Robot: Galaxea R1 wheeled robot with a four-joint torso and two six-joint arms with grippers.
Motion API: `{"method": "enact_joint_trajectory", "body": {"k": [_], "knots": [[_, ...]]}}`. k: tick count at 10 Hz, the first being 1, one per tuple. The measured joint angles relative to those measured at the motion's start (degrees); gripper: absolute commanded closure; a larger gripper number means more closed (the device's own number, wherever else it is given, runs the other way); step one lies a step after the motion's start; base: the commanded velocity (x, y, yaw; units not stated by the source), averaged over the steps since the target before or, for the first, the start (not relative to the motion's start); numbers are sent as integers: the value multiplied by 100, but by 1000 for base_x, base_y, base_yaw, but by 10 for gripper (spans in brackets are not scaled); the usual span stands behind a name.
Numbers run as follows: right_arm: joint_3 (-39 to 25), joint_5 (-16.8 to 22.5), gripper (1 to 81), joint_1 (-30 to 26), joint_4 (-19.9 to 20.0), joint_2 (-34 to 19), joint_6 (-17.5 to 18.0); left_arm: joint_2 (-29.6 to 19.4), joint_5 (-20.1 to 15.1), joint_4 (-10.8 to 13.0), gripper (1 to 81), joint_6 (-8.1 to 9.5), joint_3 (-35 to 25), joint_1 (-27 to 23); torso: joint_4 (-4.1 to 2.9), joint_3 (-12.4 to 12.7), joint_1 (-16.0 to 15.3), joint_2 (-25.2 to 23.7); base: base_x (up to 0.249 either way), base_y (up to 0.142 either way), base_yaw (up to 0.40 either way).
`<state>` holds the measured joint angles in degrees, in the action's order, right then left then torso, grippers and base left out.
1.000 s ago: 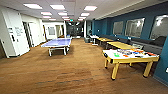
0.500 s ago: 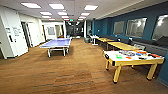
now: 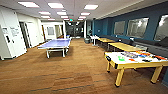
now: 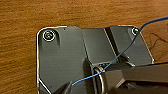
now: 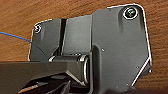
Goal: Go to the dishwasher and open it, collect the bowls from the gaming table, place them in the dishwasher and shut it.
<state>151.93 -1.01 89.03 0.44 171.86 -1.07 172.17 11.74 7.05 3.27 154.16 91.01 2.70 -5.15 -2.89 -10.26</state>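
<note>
Left jaws: cannot tell if apart or together. Right jaws: same, cannot tell. Each wrist view has the robot's dark plate and jointed bar over brown wood-grain floor (image 4: 22, 20). One thin blue cable (image 4: 125, 47) crosses the left wrist view, and one blue cable (image 5: 17, 37) crosses the right wrist view.

In the head view, one gaming table (image 3: 113, 56) with a white top, yellow sides and yellow legs stands on the wood floor. On its top is one light green item (image 3: 121, 59), likely the green bowl. Just beside it is one orange-red item (image 3: 131, 60), likely the second bowl. Both are too blurred to be sure, and any contents cannot be told. More small coloured items (image 3: 140, 55) lie further along the same top. They are too blurred to count.

Beyond the gaming table, two yellow wood-topped tables (image 3: 125, 46) stand in a row along a blue wall (image 3: 105, 26) with three windows (image 3: 137, 27). One small white table (image 3: 94, 37) stands past those. Well apart from the gaming table, across open floor, is one blue table-tennis table (image 3: 56, 43). Beyond that table are white walls with a doorway (image 3: 25, 33).
</note>
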Motion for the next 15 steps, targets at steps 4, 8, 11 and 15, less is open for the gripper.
{"method": "enact_joint_trajectory", "body": {"k": [4,8,11,15], "knots": [[11,-2,10,0,0,9,0,7,2,2,10,0,0,-2,0,0,0,0,275,0,0],[49,-2,10,2,0,13,0,24,-2,2,10,-2,0,0,0,0,0,0,275,0,0],[49,-4,10,2,0,18,0,22,-11,4,10,-2,2,0,0,0,0,0,275,0,0],[49,-9,10,2,-2,20,0,24,-13,4,10,-2,2,0,0,0,-2,0,276,0,0]]}}
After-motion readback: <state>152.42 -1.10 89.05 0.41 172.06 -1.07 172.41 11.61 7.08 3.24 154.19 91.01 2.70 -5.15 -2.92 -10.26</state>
